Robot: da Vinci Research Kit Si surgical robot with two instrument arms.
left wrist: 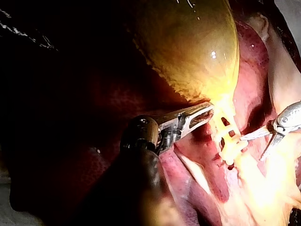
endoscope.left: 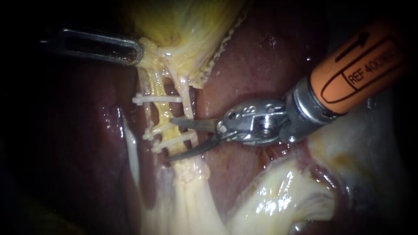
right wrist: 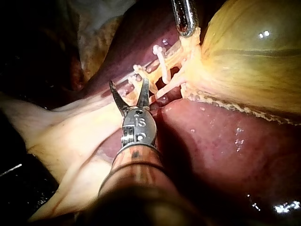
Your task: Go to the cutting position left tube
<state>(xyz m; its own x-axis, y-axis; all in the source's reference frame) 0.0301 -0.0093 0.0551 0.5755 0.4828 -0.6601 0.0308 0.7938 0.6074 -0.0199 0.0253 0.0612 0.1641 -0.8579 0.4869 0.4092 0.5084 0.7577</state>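
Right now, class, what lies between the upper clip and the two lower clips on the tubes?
A bare stretch of yellowish tube. The endoscope view shows it, with the upper blade of the open right instrument pointing at it.

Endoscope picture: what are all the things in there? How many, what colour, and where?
gallbladder: one, yellow-green, at the top.
liver: one, dark red-brown, all around the middle.
tubes: pale yellow-white strands, count hard to tell, running down from the gallbladder's neck.
clips: three, white, across the tubes; one higher, two lower and close together.
fatty tissue: one pale cream patch, lower right.
left instrument: one, dark metal, from the left; jaws shut on the gallbladder at its neck.
right instrument: one, silver tip with orange shaft, from the right; jaws open, their tips around the two lower clips.
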